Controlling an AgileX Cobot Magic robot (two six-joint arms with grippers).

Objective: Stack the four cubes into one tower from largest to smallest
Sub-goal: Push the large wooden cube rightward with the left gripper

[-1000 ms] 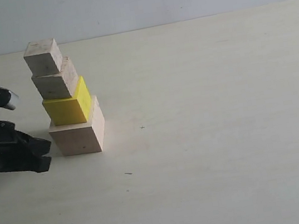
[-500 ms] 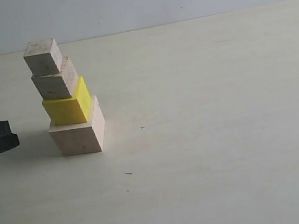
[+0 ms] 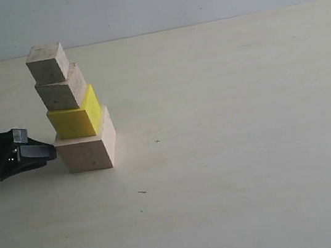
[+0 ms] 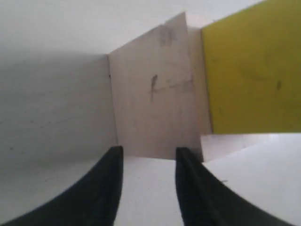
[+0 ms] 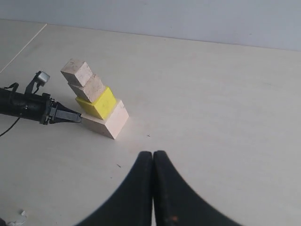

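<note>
Exterior view: the tower (image 3: 73, 113) stands at the left of the frame on the table (image 3: 235, 170). All four are up: big pale cube (image 3: 87, 151), yellow cube (image 3: 75, 120), light-brown cube (image 3: 60, 95), pinkish cube (image 3: 47, 62) on top. Each is stepped a bit leftward, so it looks kinda leany. The left gripper (image 3: 45, 152) lies low at the base.

Left wrist view: jaws parted, gripping nothing, tips right at the big pale cube's face. Can't tell if they touch. My guess is it's there to square up the base.

Right wrist view: right gripper (image 5: 153, 162) is pinched closed and empty, well apart from the tower.
</note>
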